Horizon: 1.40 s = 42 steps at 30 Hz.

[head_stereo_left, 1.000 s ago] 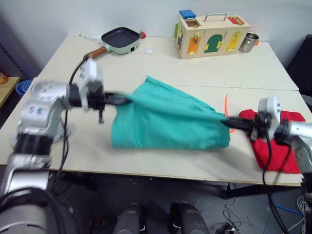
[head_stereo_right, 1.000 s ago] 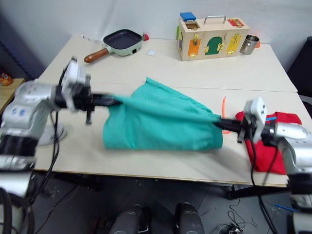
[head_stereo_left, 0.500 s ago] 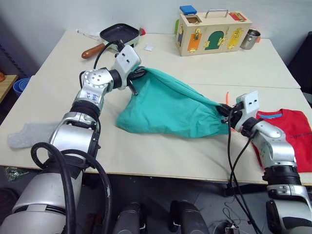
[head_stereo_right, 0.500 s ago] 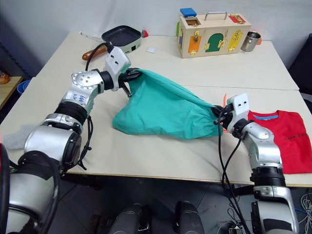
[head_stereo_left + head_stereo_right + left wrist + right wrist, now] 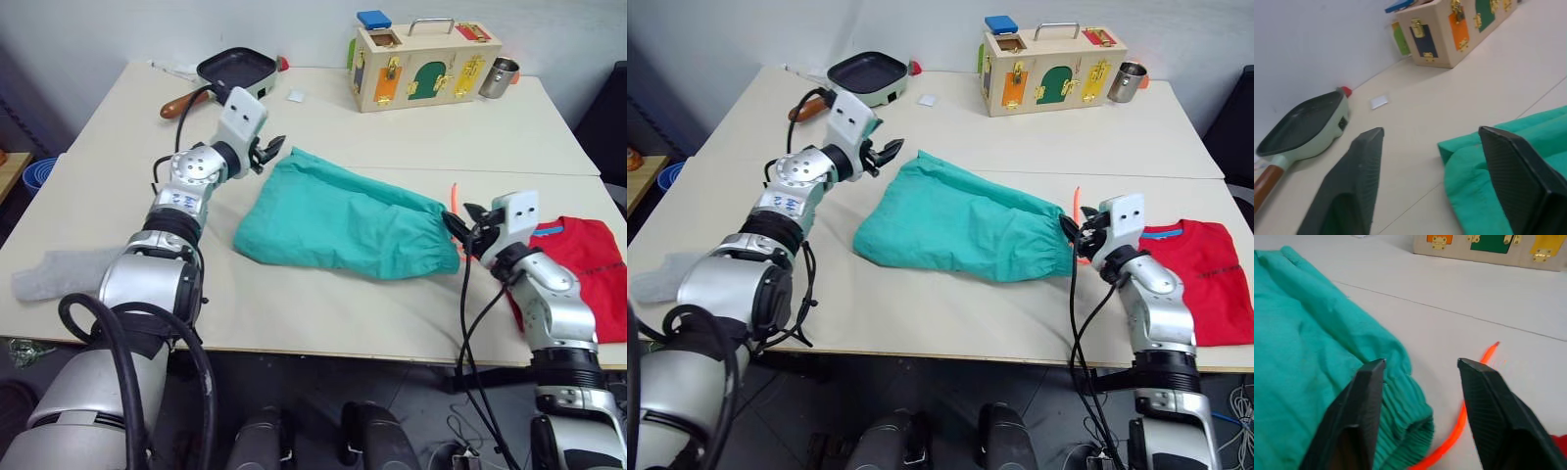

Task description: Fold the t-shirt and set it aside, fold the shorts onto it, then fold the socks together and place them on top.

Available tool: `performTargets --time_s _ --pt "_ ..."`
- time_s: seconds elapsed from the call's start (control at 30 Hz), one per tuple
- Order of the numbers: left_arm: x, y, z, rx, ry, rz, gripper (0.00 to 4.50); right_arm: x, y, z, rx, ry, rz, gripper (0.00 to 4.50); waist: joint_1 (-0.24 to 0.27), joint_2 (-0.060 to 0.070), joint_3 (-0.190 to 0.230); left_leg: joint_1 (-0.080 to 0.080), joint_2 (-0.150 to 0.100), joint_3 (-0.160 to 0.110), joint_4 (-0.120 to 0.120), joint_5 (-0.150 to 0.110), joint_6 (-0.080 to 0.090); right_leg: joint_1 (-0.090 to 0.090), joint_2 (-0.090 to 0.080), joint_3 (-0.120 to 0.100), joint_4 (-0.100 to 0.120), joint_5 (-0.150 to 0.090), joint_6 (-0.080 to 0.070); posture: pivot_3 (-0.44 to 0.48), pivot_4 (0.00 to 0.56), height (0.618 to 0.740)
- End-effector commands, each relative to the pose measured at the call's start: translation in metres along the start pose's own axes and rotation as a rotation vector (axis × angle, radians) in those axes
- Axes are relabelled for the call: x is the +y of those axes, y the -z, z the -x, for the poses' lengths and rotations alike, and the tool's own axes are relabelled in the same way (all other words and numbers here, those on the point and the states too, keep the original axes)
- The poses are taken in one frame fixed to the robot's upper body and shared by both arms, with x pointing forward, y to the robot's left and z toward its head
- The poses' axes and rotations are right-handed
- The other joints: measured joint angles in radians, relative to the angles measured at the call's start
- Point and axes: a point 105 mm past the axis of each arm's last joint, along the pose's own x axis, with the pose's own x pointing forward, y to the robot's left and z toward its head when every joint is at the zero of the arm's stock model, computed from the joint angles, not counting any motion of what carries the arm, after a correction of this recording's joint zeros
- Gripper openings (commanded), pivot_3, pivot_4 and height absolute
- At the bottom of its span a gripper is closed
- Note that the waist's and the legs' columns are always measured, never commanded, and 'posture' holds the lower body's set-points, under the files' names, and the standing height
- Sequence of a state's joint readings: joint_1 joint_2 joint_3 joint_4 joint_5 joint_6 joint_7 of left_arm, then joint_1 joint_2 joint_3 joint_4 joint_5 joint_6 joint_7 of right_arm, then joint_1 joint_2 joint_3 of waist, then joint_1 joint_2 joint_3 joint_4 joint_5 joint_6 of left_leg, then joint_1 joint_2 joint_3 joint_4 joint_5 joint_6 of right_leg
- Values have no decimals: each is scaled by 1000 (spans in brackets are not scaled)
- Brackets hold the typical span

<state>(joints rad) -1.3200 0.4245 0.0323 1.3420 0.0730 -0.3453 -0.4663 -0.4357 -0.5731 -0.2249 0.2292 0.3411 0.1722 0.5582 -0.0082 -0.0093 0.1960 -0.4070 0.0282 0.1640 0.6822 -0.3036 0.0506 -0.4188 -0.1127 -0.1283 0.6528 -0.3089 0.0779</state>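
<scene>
The teal shorts (image 5: 343, 217) lie folded across the middle of the table, waistband to the right with the orange drawstring (image 5: 454, 196) sticking out. My left gripper (image 5: 272, 147) hovers open just off the shorts' far left corner; in the left wrist view (image 5: 1430, 132) nothing sits between its fingers. Open too, my right gripper (image 5: 458, 221) stands at the waistband end, and the gathered band (image 5: 1400, 416) lies below its fingers. The red t-shirt (image 5: 583, 274) rests folded at the table's right edge. A grey sock (image 5: 54, 272) lies at the left edge.
At the back of the table stand a black frying pan (image 5: 238, 69), a wooden lock box (image 5: 421, 59) and a metal cup (image 5: 505, 76). A small white piece (image 5: 295, 95) lies near the pan. A blue bowl (image 5: 39, 174) sits off the table's left side.
Both grippers have opened and let go of the shorts, which have settled flat on the table. The left gripper has drawn back slightly from the cloth.
</scene>
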Motion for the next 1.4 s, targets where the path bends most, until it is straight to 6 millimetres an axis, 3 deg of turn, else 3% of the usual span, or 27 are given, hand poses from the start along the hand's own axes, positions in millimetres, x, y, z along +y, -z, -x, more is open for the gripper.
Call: performTargets --time_s 0.03,0.1,0.2,0.3,0.4,0.63,0.77,0.9,1.07,1.27,1.4 --pt "6 -19 14 -124 88 -49 4314 -3 -35 15 -102 -84 130 3833 1 0 0 0 0 0 0 0 0 0 0 0 0 0 0 0 150 740" --pt "-11 -16 28 -174 273 -81 4500 13 -44 25 -133 -241 173 4474 1 0 0 0 0 1 0 0 0 0 1 0 0 0 0 0 150 740" --pt "-51 12 70 -166 630 -207 4500 65 -34 48 -96 -616 300 4474 2 1 0 2 0 2 0 0 -1 1 2 1 0 0 0 0 150 740" --pt "-79 34 94 -110 776 -236 4500 91 -16 54 -51 -755 354 4474 -7 0 0 3 2 2 0 -1 -2 2 3 2 -1 0 0 0 150 740" --pt "-98 52 102 -38 811 -247 4500 108 0 48 -27 -785 393 4474 -8 -1 0 3 1 1 3 0 0 2 0 4 1 0 0 0 150 740" --pt "-102 78 79 109 686 -344 4500 98 31 14 71 -614 644 4474 9 -1 0 4 0 -1 8 0 1 5 -5 10 0 1 0 0 150 740" --pt "-96 91 71 184 626 -340 4500 90 36 2 97 -553 732 3177 6 -1 -1 4 0 -2 8 0 1 5 -4 10 1 1 0 0 150 740" --pt "-94 102 67 237 592 -256 3587 92 35 -1 79 -543 739 1720 5 -1 -1 6 1 -1 8 0 1 7 -4 10 1 1 0 0 150 740" --pt "-118 106 87 257 794 13 2012 94 31 2 64 -560 705 1 0 -1 -2 9 1 0 8 0 1 8 -3 11 2 1 0 0 150 740" --pt "-120 91 123 204 823 68 41 98 24 14 27 -669 793 0 -22 -1 -2 9 1 0 2 0 -1 7 -3 12 2 0 0 0 150 740" --pt "-136 74 155 178 843 52 41 102 25 31 16 -764 769 0 -23 -1 -2 10 3 0 0 -1 -2 8 -3 12 0 0 0 0 150 740"
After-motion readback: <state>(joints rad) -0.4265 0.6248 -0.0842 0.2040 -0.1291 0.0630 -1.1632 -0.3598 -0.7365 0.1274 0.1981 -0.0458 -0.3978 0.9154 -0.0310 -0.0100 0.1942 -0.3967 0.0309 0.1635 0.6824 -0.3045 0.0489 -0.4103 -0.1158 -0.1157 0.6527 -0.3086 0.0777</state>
